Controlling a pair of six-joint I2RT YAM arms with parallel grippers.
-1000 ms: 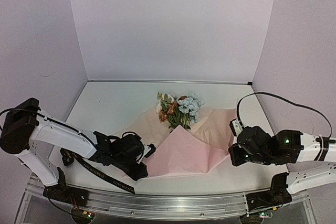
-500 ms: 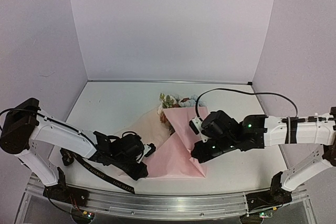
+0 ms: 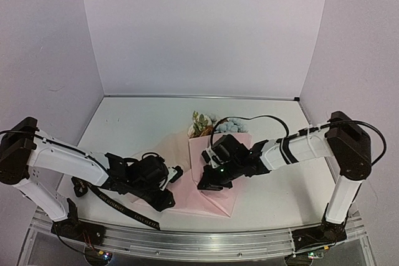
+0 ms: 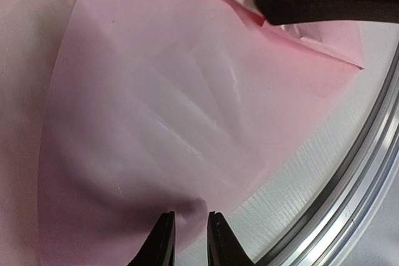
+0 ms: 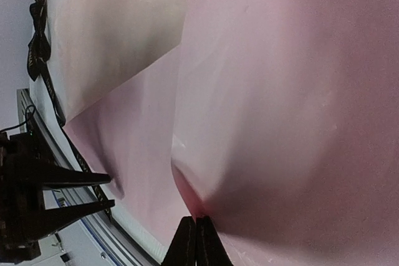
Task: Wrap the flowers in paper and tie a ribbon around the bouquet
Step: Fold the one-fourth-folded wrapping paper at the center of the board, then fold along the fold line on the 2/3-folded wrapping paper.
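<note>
Where my right pincer [image 3: 206, 184] hung back at the right side of the bench [image 3: 137, 123] a second ago, it now reaches across to the middle, clamped shut on an edge of the pale pink paper [image 3: 219, 202]. That sweep carries the right flap over the stems. The flowers [image 3: 212, 123] lie at the far end of the sheet, and only green leaves and some rust-orange, whitish and pale blue blooms show past the fold.

My left pincer [image 3: 176, 174] sits low at the near left edge of the paper. Its jaws stand a narrow gap apart and the sheet puckers at their tips. I cannot tell whether they grip it.

The left flap lies flat on the bench. The black ribbon [image 3: 118, 207] lies beside my left arm, unused. I judge one side of the wrap formed, the other side and the tying yet to come.
</note>
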